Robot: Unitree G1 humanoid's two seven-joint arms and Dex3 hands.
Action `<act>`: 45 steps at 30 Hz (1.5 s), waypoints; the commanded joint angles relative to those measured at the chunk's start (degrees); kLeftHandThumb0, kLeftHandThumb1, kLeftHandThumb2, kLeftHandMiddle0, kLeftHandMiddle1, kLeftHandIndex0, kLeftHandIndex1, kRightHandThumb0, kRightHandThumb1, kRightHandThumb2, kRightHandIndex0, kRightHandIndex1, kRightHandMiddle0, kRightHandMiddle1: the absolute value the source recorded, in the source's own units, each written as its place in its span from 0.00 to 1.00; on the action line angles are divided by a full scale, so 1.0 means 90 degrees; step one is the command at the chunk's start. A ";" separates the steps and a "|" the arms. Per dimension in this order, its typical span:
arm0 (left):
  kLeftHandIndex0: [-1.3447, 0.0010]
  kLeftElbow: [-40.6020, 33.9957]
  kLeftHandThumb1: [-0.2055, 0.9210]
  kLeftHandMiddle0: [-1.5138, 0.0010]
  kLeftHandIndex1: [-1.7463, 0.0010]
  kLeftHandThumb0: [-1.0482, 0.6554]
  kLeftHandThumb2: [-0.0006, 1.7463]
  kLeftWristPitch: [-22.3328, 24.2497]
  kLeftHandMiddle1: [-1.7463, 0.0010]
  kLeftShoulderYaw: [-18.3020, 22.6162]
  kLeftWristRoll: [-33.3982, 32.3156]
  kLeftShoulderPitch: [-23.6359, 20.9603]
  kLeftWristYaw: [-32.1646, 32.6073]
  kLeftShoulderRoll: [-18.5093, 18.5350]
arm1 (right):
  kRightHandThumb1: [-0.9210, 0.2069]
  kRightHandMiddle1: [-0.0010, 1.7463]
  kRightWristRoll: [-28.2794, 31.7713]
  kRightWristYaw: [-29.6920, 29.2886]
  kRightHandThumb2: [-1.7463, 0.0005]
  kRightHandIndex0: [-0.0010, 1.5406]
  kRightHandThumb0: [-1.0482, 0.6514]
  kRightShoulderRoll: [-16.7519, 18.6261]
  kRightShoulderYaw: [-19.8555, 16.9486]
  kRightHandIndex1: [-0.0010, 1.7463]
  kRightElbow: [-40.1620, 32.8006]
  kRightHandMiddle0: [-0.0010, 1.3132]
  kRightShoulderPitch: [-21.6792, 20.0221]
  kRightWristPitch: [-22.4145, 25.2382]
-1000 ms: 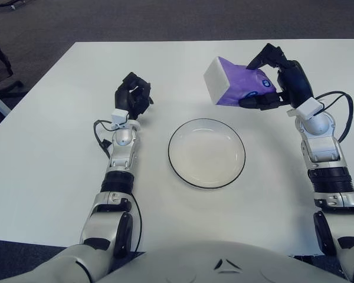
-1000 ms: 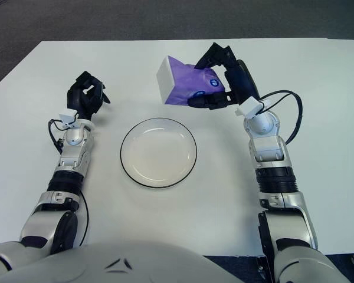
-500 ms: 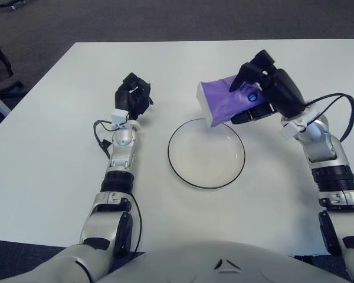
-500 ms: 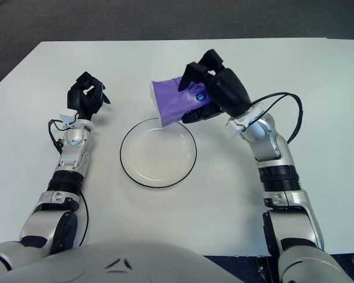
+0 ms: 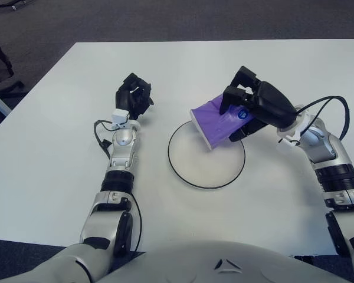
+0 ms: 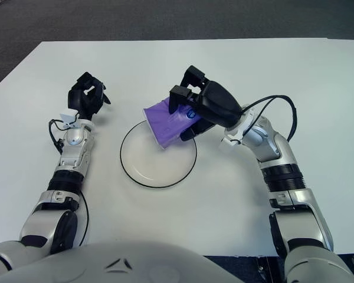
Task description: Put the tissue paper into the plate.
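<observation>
Right hand under my remote control clamps its black fingers around the purple tissue pack, tilted over the upper right of the round, black-rimmed white plate; whether its white end touches the plate I cannot tell; both eyes show nearly the same; left hand, fingers curled and empty, shows left of the plate on the smooth white table.

Tissue pack over plate's right rear
</observation>
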 commanded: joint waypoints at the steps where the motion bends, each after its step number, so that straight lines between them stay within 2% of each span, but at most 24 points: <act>1: 0.44 0.0526 1.00 0.39 0.00 0.43 0.19 0.0024 0.00 -0.0049 0.0018 0.1009 -0.0036 -0.0217 | 0.00 1.00 -0.0009 0.0173 0.93 0.48 0.61 -0.0124 0.0137 1.00 -0.0079 0.42 -0.0145 -0.0113; 6: 0.43 0.0500 1.00 0.39 0.00 0.43 0.19 0.0035 0.00 -0.0067 0.0035 0.1025 -0.0014 -0.0229 | 0.00 1.00 -0.0090 0.0368 0.91 0.46 0.61 -0.0232 0.0215 1.00 -0.0254 0.39 -0.0139 -0.0179; 15: 0.43 0.0489 1.00 0.39 0.00 0.43 0.19 0.0043 0.00 -0.0082 0.0053 0.1027 0.0006 -0.0240 | 0.00 1.00 -0.0309 0.0379 0.89 0.40 0.60 -0.0196 0.0224 1.00 -0.0499 0.32 -0.0087 -0.0329; 22: 0.43 0.0509 1.00 0.39 0.00 0.43 0.19 0.0043 0.00 -0.0085 0.0048 0.1013 0.0010 -0.0248 | 0.00 1.00 0.0449 0.1083 0.88 0.33 0.59 -0.0353 0.0489 1.00 -0.0854 0.25 0.0010 0.0148; 24: 0.43 0.0518 1.00 0.39 0.00 0.43 0.19 0.0044 0.00 -0.0085 0.0045 0.1008 0.0008 -0.0247 | 0.00 0.97 0.0580 0.1188 0.81 0.31 0.49 -0.0346 0.0523 1.00 -0.0897 0.23 0.0036 0.0230; 27: 0.43 0.0540 1.00 0.39 0.00 0.43 0.19 0.0044 0.00 -0.0083 0.0040 0.0995 0.0005 -0.0246 | 0.17 0.98 0.0645 0.1192 0.58 0.27 0.57 -0.0252 0.0506 1.00 -0.0956 0.17 0.0129 0.0302; 30: 0.43 0.0560 1.00 0.39 0.00 0.43 0.19 0.0041 0.00 -0.0082 0.0037 0.0983 0.0005 -0.0244 | 0.23 0.99 0.0580 0.1032 0.49 0.26 0.60 -0.0104 0.0415 1.00 -0.0987 0.15 0.0227 0.0298; 35: 0.44 0.0575 1.00 0.39 0.00 0.43 0.19 0.0042 0.00 -0.0090 0.0044 0.0971 0.0015 -0.0250 | 0.26 0.99 0.0198 0.0513 0.46 0.26 0.61 0.0253 0.0138 0.99 -0.1064 0.14 0.0363 0.0241; 37: 0.45 0.0574 1.00 0.39 0.00 0.43 0.20 0.0043 0.00 -0.0094 0.0047 0.0971 0.0018 -0.0253 | 0.20 0.99 0.0060 0.0398 0.55 0.28 0.61 0.0321 0.0076 0.91 -0.1105 0.13 0.0386 0.0263; 39: 0.46 0.0567 1.00 0.39 0.00 0.43 0.20 0.0044 0.00 -0.0099 0.0051 0.0975 0.0022 -0.0256 | 0.08 0.99 -0.0079 0.0326 0.69 0.28 0.61 0.0358 0.0026 0.82 -0.1155 0.14 0.0408 0.0328; 41: 0.46 0.0552 1.00 0.39 0.00 0.43 0.20 0.0048 0.00 -0.0103 0.0057 0.0980 0.0026 -0.0255 | 0.04 0.99 -0.0007 0.0460 0.73 0.28 0.61 0.0304 0.0078 0.79 -0.1154 0.14 0.0360 0.0446; 42: 0.47 0.0549 1.00 0.39 0.00 0.43 0.20 0.0051 0.00 -0.0103 0.0058 0.0979 0.0027 -0.0253 | 0.03 0.98 0.0089 0.0562 0.74 0.24 0.54 0.0263 0.0126 0.65 -0.1136 0.17 0.0326 0.0494; 43: 0.47 0.0542 1.00 0.39 0.00 0.43 0.21 0.0055 0.00 -0.0106 0.0062 0.0981 0.0031 -0.0252 | 0.02 0.97 0.0363 0.0742 0.74 0.24 0.52 0.0198 0.0237 0.59 -0.1077 0.17 0.0257 0.0522; 44: 0.47 0.0538 1.00 0.40 0.00 0.43 0.21 0.0058 0.00 -0.0107 0.0064 0.0981 0.0034 -0.0251 | 0.01 0.78 0.0557 0.0860 0.79 0.23 0.50 0.0156 0.0313 0.42 -0.1038 0.13 0.0213 0.0537; 45: 0.47 0.0530 1.00 0.40 0.00 0.43 0.21 0.0062 0.00 -0.0111 0.0070 0.0985 0.0039 -0.0252 | 0.01 0.61 0.0696 0.0910 0.82 0.25 0.49 0.0146 0.0363 0.28 -0.0983 0.12 0.0145 0.0493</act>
